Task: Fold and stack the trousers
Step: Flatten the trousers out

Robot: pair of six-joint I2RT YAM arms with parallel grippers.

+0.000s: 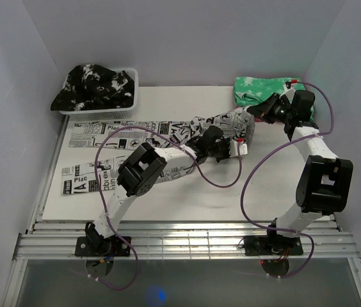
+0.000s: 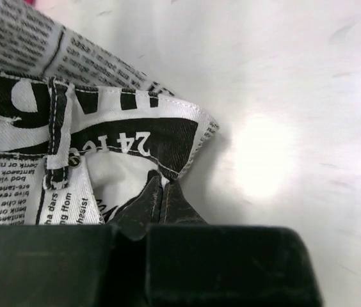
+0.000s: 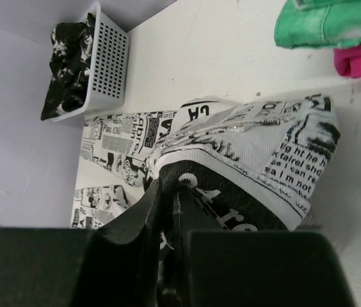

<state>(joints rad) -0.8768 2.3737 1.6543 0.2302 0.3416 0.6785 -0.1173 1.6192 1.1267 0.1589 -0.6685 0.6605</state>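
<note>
The trousers [image 1: 113, 131], white with black newspaper print, lie across the table with both legs stretched to the left. Their waist end is bunched up at the right. My left gripper [image 1: 227, 148] is shut on the waistband edge [image 2: 168, 147], low over the table. My right gripper [image 1: 260, 110] is shut on the other waistband corner [image 3: 244, 192] and holds it lifted above the table, so the cloth hangs from it. The trouser legs show far below in the right wrist view [image 3: 113, 137].
A white basket [image 1: 128, 105] at the back left holds a black garment with white splotches [image 1: 94, 86]. Folded green-and-white cloth [image 1: 260, 89] lies at the back right, with a pink item [image 3: 360, 61] under it. Grey walls close both sides.
</note>
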